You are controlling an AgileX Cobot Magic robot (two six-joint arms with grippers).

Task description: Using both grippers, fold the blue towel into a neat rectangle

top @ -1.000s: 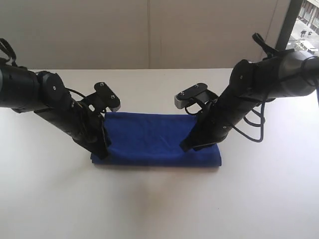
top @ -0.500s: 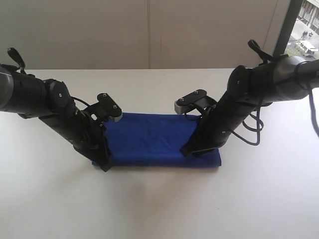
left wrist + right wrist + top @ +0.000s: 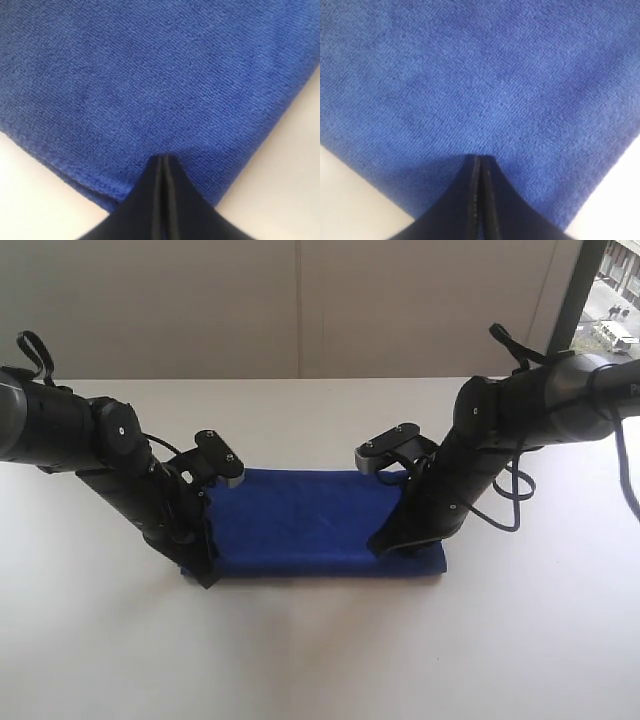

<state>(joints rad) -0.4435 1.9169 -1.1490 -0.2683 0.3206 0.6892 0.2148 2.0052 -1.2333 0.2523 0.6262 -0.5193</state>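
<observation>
One blue towel (image 3: 310,525) lies flat on a white counter (image 3: 320,660), around the middle of it in the exterior view. It forms a wide, low rectangle, its long sides running from left to right. It is the only cloth here. Close up in the left wrist view, the blue towel (image 3: 150,75) has a fuzzy weave, and along one stitched edge a second layer shows just beneath the top one. In the right wrist view, the blue towel (image 3: 480,75) fills most of the picture, with white counter at two corners.

Two black robot arms reach down to the cloth, one from each side. The left end effector (image 3: 205,575) meets the towel at its near left corner. In its wrist view the left end effector (image 3: 164,157) has both fingers pressed together into one dark point over the cloth, just inside the corner. The right end effector (image 3: 385,545) comes down near the towel's near right corner. In its own view the right end effector (image 3: 477,159) is likewise pressed together, with only a thin seam between the two fingers, its tip over the blue surface.

Each arm carries one small silver-faced camera block, two in all: one on the left (image 3: 225,455) and one on the right (image 3: 390,450). Black cables (image 3: 510,505) loop beside the right arm.
</observation>
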